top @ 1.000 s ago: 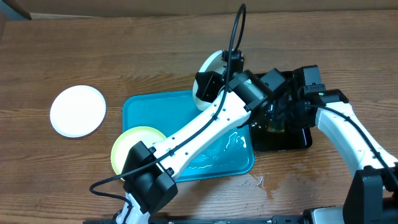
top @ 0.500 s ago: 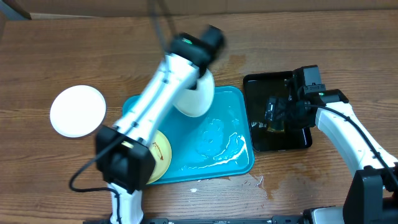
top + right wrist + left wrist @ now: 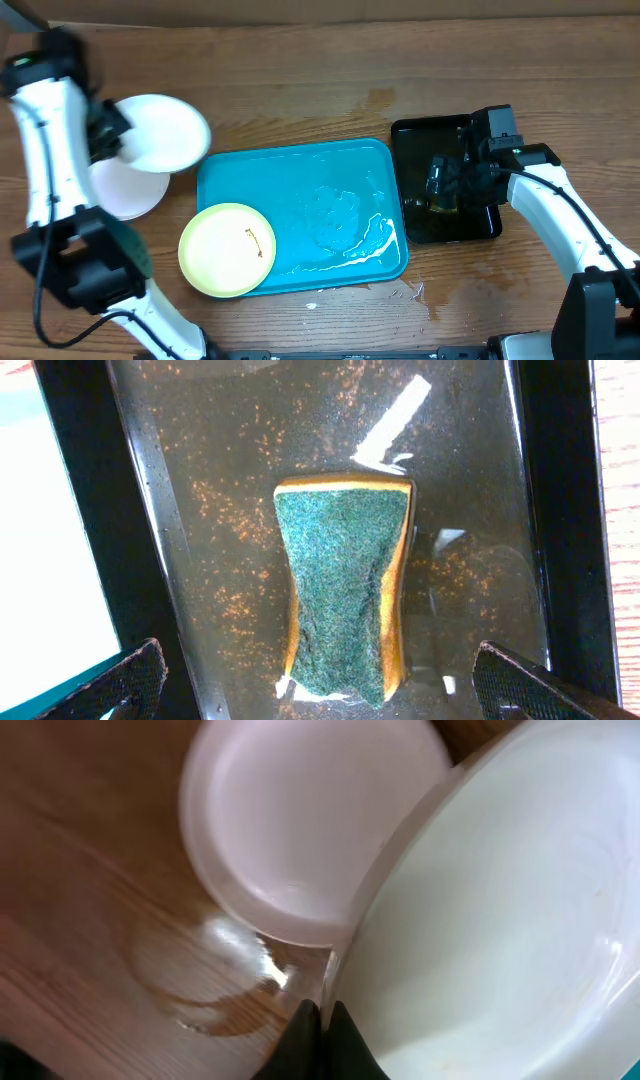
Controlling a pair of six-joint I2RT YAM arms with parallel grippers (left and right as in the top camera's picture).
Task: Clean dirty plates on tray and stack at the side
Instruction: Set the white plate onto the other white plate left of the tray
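brown wood-grain table (image 3: 300, 90)

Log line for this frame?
left gripper: shut on white plate above other plate | right gripper: open over sponge | yellow-green plate: smeared, on tray corner

Overhead: you get bright, even light from above. White glare streaks lie on the wet tray (image 3: 300, 215), toward its right end. Left of the tray, the left arm (image 3: 40, 160) is blurred. Left wrist: white plate (image 3: 500, 920) soft, washed out. Right wrist: sharp focus.
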